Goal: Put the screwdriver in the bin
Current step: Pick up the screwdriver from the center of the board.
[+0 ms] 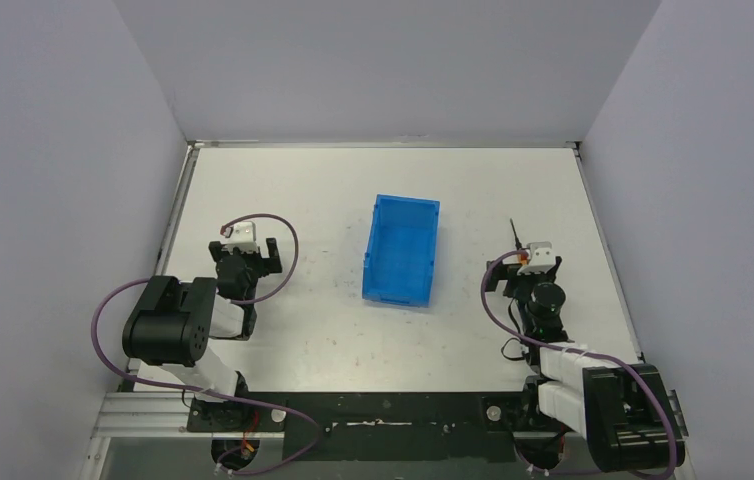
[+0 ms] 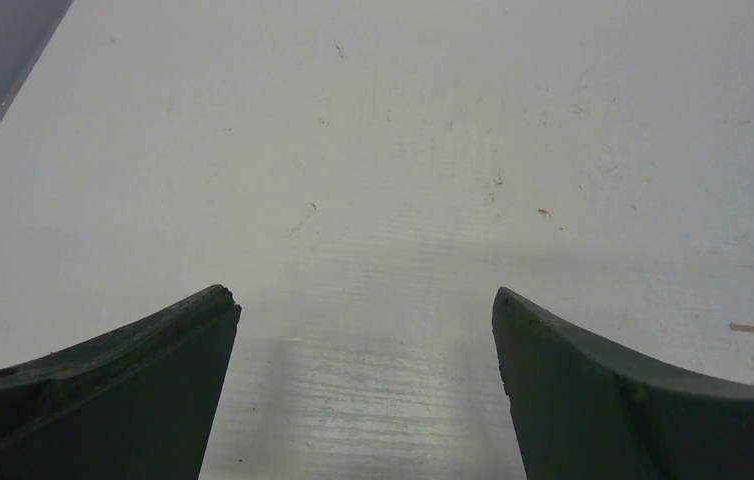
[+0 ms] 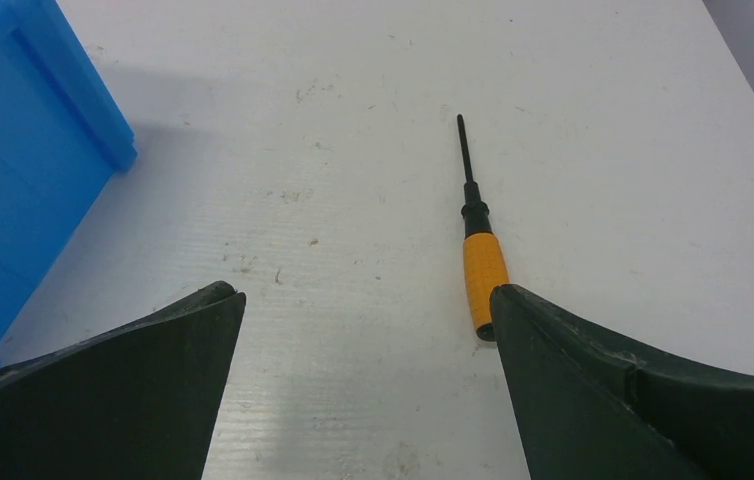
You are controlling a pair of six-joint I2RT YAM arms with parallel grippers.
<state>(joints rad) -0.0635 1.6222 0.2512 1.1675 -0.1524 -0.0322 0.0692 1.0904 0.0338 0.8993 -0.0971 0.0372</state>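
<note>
Empty right pincer [image 3: 363,292] spread wide, screwdriver [image 3: 483,272] flat on the desk [image 3: 353,130] just ahead, orange handle end by its right fingertip [image 3: 553,340] (shaft pointing away), blue bin [image 3: 23,150] off to its left, left pincer [image 2: 363,295] likewise spread.

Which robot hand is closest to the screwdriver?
The right gripper: the orange-handled screwdriver lies right by its open jaws. The left gripper sits far off, on the other side of the blue bin.
</note>
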